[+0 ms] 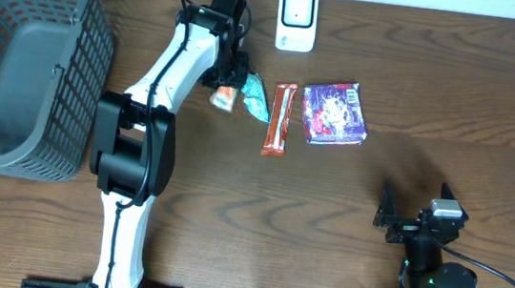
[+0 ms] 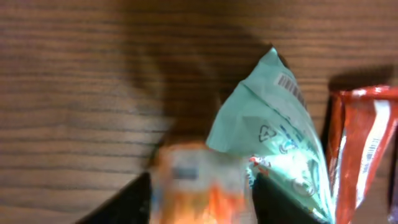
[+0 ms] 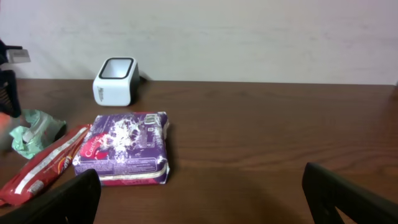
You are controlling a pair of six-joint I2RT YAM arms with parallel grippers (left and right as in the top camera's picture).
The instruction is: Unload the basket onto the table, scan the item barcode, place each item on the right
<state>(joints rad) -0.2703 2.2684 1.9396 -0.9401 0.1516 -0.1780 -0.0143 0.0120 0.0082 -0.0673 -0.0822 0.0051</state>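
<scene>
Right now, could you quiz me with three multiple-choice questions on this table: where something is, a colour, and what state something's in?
1. On the table, the white scanner stands: A at the near edge by the arm bases; B at the far edge, beyond the red bar; C dead centre.
2. The square packet is: A yellow; B black; C purple.
3. The right gripper is: A open and empty; B shut on the bar; C shut on the scanner.
Answers: B, overhead it sits past the bar; C, purple wrapper in both views; A, fingers wide apart, nothing between.
</scene>
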